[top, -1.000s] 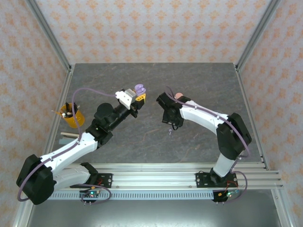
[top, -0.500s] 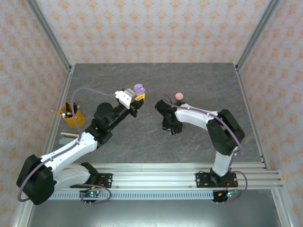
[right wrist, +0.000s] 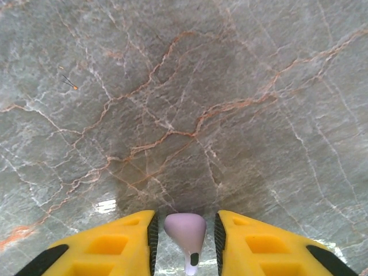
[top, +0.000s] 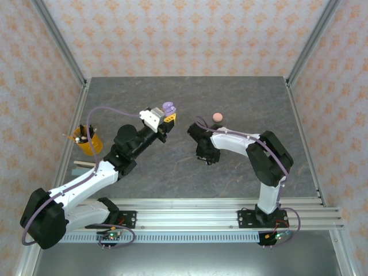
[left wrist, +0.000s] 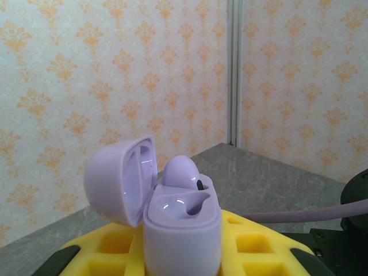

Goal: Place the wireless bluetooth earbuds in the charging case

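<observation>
Overhead, the right claw (top: 208,156) is just a dark shape low over the grey table (top: 172,172); its wrist camera adds the detail: a lilac earbud (right wrist: 185,228) lying on the stone between the yellow fingers (right wrist: 123,244), the claw narrow, with a thin gap on each side. That earbud is smooth and pale, a rounded head tapering to a short stem with a dark tip; its long axis runs along the fingers, stem toward the camera. Further off, the left claw (top: 168,113) is clamped on a lilac case (left wrist: 181,230), lid (left wrist: 118,181) swung open to the left, another earbud (left wrist: 181,171) seated inside, head up. Farther back sits a pink ball (top: 217,117)
</observation>
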Controlling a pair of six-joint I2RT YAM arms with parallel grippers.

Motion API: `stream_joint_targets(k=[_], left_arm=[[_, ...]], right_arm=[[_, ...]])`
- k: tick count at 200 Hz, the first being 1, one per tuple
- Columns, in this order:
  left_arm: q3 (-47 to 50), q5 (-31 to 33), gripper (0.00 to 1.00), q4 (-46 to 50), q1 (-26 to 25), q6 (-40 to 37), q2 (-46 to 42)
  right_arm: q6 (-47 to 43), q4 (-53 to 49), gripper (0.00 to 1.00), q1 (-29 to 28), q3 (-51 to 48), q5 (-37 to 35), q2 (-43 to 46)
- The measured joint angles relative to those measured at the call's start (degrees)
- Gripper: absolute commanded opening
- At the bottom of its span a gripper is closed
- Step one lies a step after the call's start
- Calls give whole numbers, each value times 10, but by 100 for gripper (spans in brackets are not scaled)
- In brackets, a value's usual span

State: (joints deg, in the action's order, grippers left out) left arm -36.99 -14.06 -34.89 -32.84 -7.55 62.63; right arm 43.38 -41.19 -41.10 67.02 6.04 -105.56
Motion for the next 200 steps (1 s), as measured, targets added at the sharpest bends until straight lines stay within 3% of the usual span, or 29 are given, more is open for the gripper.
stream_joint_targets(k=[87, 200], left_arm=[[0, 0, 0, 0, 0, 0, 4], [8, -1, 0, 1, 0, 2, 4]], right_arm=[[0, 23, 19, 0, -17, 2, 11], [-39, 106, 18, 10, -132, -12, 110]])
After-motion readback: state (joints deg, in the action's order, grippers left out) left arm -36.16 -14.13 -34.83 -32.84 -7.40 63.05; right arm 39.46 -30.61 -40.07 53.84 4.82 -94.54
